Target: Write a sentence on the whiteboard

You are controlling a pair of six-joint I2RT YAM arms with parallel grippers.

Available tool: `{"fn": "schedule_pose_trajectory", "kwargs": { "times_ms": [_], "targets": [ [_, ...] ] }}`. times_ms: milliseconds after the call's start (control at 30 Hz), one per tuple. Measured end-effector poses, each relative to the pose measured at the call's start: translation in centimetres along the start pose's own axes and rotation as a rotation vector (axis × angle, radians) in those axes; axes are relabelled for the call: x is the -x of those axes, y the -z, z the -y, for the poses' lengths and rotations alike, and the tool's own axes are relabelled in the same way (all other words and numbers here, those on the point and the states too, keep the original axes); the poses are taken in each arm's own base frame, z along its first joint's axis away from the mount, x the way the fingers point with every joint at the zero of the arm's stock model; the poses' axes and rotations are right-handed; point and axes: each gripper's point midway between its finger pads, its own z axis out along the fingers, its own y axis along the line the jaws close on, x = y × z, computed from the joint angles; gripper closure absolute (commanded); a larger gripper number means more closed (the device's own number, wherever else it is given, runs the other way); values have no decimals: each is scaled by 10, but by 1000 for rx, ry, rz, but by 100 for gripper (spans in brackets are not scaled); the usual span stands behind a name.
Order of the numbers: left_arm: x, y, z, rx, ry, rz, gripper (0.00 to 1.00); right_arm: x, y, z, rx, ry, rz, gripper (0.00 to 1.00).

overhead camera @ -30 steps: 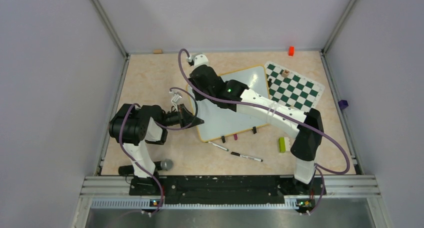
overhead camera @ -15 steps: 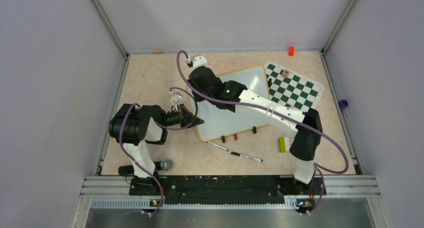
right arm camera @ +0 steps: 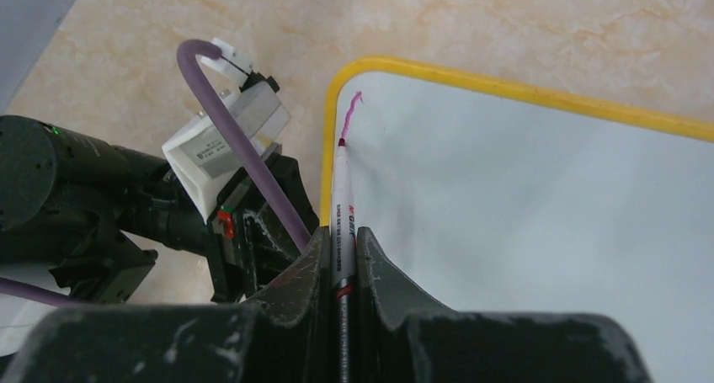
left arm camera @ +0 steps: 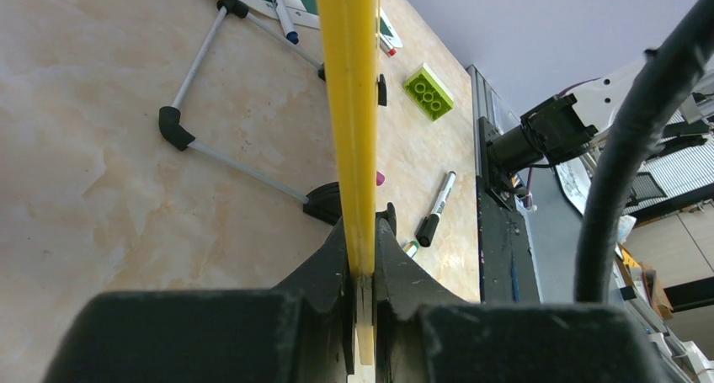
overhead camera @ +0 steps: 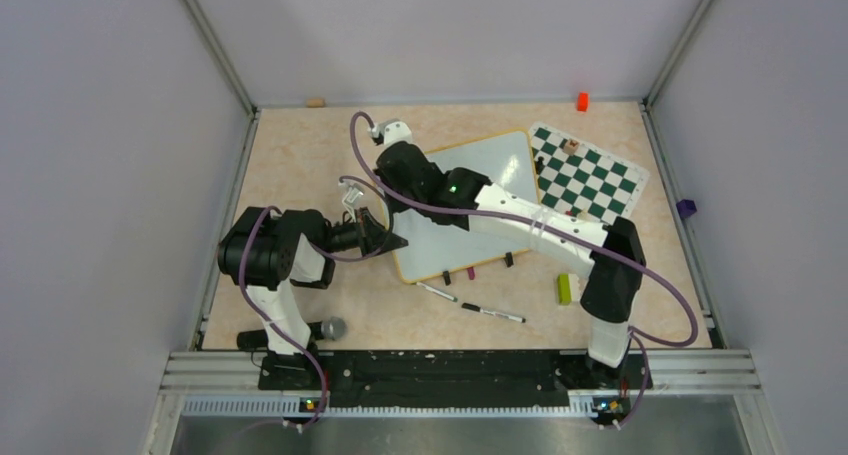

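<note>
The whiteboard [overhead camera: 470, 210] lies mid-table, white with a yellow frame [right arm camera: 505, 94]. My left gripper [overhead camera: 392, 241] is shut on its left edge; the yellow frame [left arm camera: 354, 105] runs edge-on between the jaws. My right gripper [overhead camera: 388, 175] is shut on a white marker [right arm camera: 342, 210] with a magenta tip. The tip touches the board near its top left corner, at the lower end of a short magenta stroke [right arm camera: 350, 114]. That stroke is the only writing that shows; part of the board is hidden under my right arm in the top view.
A green-and-white chess mat [overhead camera: 585, 172] lies right of the board. Two markers [overhead camera: 492, 313] and a green brick [overhead camera: 564, 288] lie in front of it. An orange block [overhead camera: 582, 101] sits at the back wall. A microphone [overhead camera: 330, 328] lies near the left base.
My right gripper has moved a little toward me along the board with the marker. The left arm and the board have not moved.
</note>
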Motion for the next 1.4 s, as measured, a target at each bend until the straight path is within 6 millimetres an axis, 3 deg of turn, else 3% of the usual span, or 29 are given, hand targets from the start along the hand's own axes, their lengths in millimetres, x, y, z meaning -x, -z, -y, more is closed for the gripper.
{"fn": "schedule_pose_trajectory", "kwargs": {
  "times_ms": [300,1233,1400],
  "targets": [
    [0,0,0,-1,0,-1,100,-15,5,1,-2,1,-28,100],
    [0,0,1,-7,-8,-3,100,-16,15,16,-83,12,-31,100],
    [0,0,1,-7,-9,-3,100,-12,26,15,-51,3,-18,100]
  ]
}}
